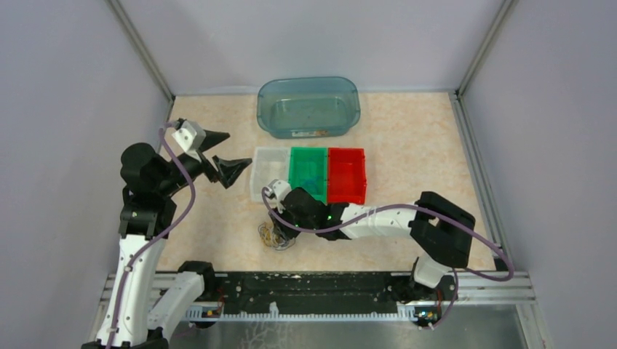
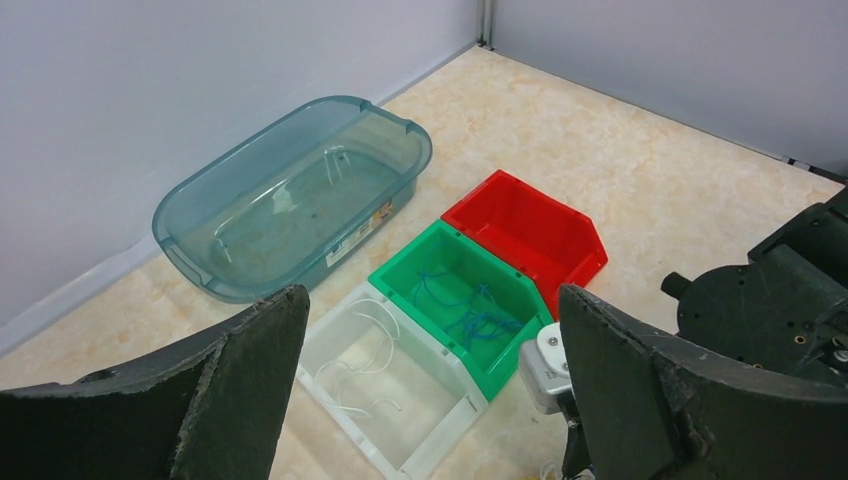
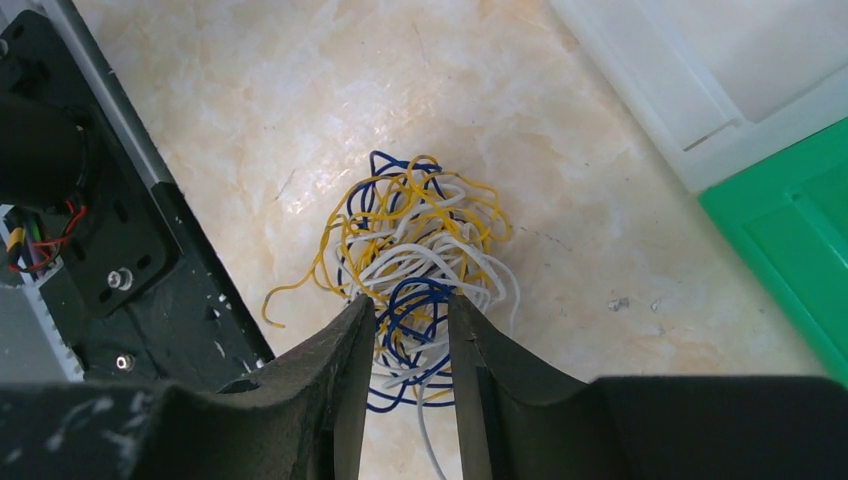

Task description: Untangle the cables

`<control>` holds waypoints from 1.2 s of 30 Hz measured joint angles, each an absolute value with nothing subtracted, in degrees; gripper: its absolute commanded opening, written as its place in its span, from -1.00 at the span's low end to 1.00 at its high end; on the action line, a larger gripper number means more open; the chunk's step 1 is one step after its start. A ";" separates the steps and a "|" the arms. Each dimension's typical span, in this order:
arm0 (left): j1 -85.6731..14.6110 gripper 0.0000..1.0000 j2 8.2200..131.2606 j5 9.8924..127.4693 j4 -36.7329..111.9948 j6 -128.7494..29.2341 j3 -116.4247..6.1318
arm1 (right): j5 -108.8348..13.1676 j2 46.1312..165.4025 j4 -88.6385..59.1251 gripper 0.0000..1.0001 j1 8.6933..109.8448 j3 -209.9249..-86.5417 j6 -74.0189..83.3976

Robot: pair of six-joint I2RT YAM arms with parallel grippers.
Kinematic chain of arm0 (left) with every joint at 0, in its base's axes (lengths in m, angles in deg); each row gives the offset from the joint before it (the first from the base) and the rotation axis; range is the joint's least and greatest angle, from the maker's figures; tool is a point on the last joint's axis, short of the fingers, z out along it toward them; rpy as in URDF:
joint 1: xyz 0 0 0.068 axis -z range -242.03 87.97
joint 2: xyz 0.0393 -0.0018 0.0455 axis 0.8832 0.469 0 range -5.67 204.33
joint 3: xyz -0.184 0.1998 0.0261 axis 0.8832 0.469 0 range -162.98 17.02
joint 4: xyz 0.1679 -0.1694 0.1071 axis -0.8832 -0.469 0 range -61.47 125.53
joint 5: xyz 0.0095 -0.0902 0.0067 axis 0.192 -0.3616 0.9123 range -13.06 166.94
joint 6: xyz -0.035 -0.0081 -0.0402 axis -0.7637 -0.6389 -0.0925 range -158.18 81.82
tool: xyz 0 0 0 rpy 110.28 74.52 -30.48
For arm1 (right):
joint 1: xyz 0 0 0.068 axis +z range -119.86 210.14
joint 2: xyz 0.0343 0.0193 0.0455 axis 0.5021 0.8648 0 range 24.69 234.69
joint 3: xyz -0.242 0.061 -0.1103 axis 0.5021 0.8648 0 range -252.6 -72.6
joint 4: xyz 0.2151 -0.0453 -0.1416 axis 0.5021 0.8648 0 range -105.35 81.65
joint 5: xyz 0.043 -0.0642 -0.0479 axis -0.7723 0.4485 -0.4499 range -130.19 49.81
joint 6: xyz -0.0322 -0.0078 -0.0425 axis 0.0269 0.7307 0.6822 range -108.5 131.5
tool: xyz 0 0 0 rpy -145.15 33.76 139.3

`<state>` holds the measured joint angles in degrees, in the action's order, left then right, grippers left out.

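We're at the pick: the right gripper is down at the tabletop, its fingers standing narrow either side of a few blue, white and yellow loops of the cables, which lie in one knotted clump just in front of the white bin. Those loops are not pinched yet. The left gripper hangs spread wide, holding nothing, off to the left. White strands lie in the white bin and blue ones in the green bin, so we judge the sorting partway through. Next comes a firm nip on one strand and a slow lift, or the whole clump comes along.
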<state>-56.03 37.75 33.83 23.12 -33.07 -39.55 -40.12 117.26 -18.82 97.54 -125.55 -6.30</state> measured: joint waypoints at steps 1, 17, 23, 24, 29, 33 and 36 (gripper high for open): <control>-56.03 0.99 37.71 33.74 22.95 -32.90 -39.55 | -40.12 117.68 -18.79 -0.33 97.54 -125.64 -6.43; -56.05 0.99 37.14 32.28 21.29 -31.59 -39.55 | -37.58 118.99 -18.14 -0.92 97.54 -129.83 -6.67; -56.05 0.99 36.16 31.36 20.76 -31.83 -39.55 | -38.08 109.94 -20.72 -0.86 97.54 -129.74 -5.93; -56.05 0.99 35.87 31.01 20.63 -32.09 -39.55 | -38.50 108.23 -21.90 -0.86 97.54 -129.53 -5.73; -56.05 0.94 34.69 27.64 19.45 -32.53 -39.55 | -41.25 102.60 -28.41 -0.86 97.54 -127.97 -5.23; -56.03 0.78 34.34 23.10 17.27 -31.61 -39.58 | -43.44 100.50 -32.41 -0.86 97.19 -125.81 -5.05; -56.03 0.57 34.82 19.93 13.99 -29.53 -39.62 | -45.49 99.51 -33.96 -0.87 96.58 -124.35 -5.05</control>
<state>-56.03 34.82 19.93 13.99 -29.53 -39.62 -45.49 99.51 -33.96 96.58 -124.35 -5.05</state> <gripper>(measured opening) 0.868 0.067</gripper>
